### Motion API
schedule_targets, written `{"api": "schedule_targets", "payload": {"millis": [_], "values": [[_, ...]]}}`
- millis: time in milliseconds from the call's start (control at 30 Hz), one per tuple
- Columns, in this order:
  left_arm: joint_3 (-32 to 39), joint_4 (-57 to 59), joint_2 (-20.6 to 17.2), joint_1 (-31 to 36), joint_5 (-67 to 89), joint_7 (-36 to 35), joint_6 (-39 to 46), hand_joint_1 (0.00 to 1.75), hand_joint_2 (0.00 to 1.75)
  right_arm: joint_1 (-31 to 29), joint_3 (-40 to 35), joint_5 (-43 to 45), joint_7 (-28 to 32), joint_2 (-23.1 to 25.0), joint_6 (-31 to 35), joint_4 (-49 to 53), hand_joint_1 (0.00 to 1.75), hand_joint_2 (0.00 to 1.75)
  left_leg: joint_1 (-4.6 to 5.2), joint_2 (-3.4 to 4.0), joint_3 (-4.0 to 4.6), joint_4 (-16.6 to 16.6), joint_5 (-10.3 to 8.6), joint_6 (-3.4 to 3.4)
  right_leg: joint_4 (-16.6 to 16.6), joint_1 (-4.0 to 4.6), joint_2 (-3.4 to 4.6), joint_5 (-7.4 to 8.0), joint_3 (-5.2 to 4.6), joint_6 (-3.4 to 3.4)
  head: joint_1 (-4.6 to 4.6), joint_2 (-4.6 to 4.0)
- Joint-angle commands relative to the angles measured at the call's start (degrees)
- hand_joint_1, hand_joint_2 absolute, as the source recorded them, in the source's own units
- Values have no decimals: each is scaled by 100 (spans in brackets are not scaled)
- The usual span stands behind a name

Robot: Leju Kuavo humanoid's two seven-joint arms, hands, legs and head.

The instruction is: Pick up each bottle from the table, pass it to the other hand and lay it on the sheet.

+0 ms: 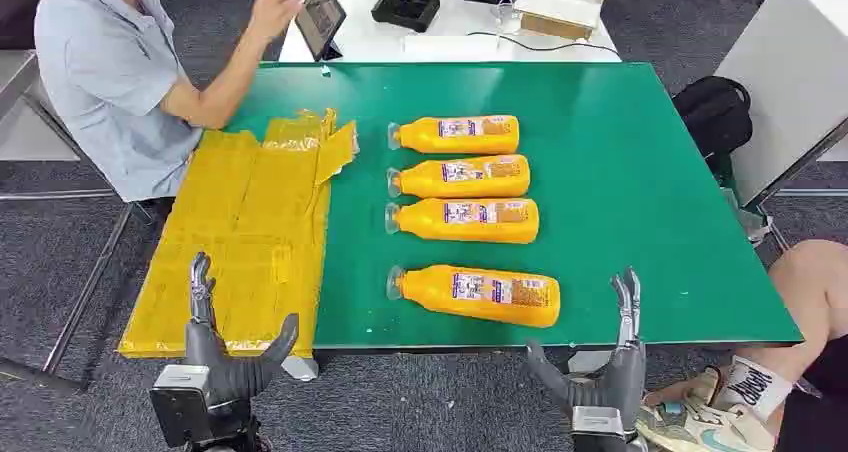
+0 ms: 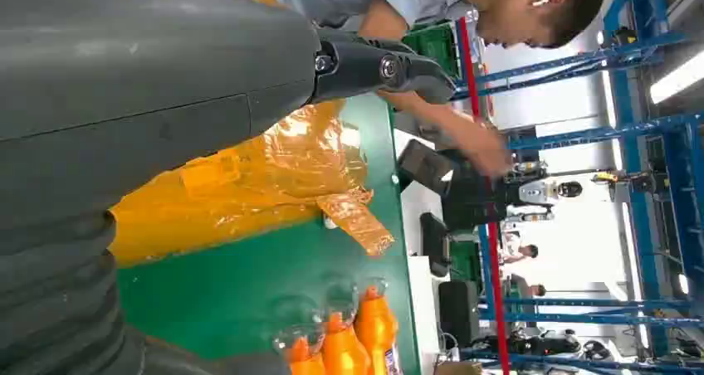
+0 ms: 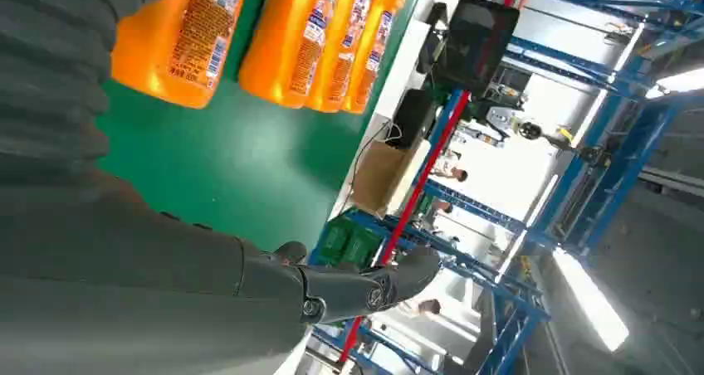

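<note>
Both hands hang just off the near edge of the table, empty, fingers spread and pointing up with thumbs turned inward: the left hand [image 1: 225, 357] at about seven o'clock in the head view, the right hand [image 1: 600, 372] at about five. Held like this, each seems placed for its own half of the job, the right one nearest the bottles for picking, the left one in front of the sheet for laying down. Their fingers look dark, hard and jointed, on grey ribbed covers.

Closest to the right hand, at roughly six o'clock, lies the nearest orange plastic bottle with a printed label [image 1: 475, 294], on its side and a little askew, clear cap toward nine o'clock. It sits apart from the others, which probably makes it the easiest first pick. Beyond it, near the centre, three more orange bottles [image 1: 462, 177] lie parallel and close together, caps the same way. All look smooth, rounded and slightly glossy, so a sideways grasp round the body should suit.

At nine o'clock the crinkled yellow plastic sheet [image 1: 240, 242] covers the left part of the flat green table [image 1: 640, 172], its far corner rucked up. No bottle rests on it yet.

Farther off, at eleven o'clock, a seated person in a pale blue shirt [image 1: 110, 72] reaches toward a dark tablet [image 1: 322, 17].
</note>
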State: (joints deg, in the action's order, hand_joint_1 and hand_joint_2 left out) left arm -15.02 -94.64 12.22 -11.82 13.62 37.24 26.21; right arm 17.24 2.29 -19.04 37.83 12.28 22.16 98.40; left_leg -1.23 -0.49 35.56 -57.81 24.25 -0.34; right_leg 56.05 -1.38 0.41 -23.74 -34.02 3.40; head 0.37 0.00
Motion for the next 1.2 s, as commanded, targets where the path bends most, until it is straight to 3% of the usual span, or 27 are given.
{"api": "schedule_targets", "payload": {"millis": [33, 133, 300, 367, 467, 967, 1200], "values": [[36, 153, -43, 43, -79, 78, -55, 0, 175, -250, 13, -489, -700, -434, -590, -943, 0, 175, -3, 9, -31, 8, 9, 8, -13, 7, 2, -4, 31, -15, 0, 0], [71, 198, -42, 114, -90, 138, -123, 0, 175, -336, -125, -1433, -1123, -777, -504, -1260, 0, 175, -4, 4, -28, 10, 6, 8, -17, 8, -2, -2, 31, -13, 2, 0], [91, 299, -11, 215, -151, 120, -236, 0, 175, -855, -135, -1979, -1853, -1057, -540, -2021, 0, 175, -4, 14, -29, 11, 5, 8, -19, 8, 8, 2, 31, -13, 2, 0], [-13, 324, -101, 272, -716, -158, -949, 0, 175, -1123, -158, -2178, -2031, -1223, -469, -2359, 0, 175, -2, 13, -34, 12, 5, 10, -19, 7, 6, 2, 35, -15, 2, 0], [-70, 457, -138, 382, -570, -190, -1047, 0, 175, -1516, -102, -2357, -2281, -1395, -507, -2925, 0, 175, -1, 18, -34, 14, 2, 10, -22, 6, 11, 7, 34, -15, 0, 0], [-175, 816, -80, 721, -504, -210, -1277, 0, 175, -2596, -877, -2709, -2138, -1186, -165, -3587, 0, 175, -1, 26, -27, 4, 3, 10, -8, 5, 18, 6, 22, -13, -2, 0], [-147, 850, -96, 736, -524, -214, -1293, 0, 175, -2731, -953, -2689, -2155, -1157, -164, -3802, 0, 175, 1, 10, -24, 6, 1, 9, -7, 3, 4, 1, 24, -12, 0, 0]]}}
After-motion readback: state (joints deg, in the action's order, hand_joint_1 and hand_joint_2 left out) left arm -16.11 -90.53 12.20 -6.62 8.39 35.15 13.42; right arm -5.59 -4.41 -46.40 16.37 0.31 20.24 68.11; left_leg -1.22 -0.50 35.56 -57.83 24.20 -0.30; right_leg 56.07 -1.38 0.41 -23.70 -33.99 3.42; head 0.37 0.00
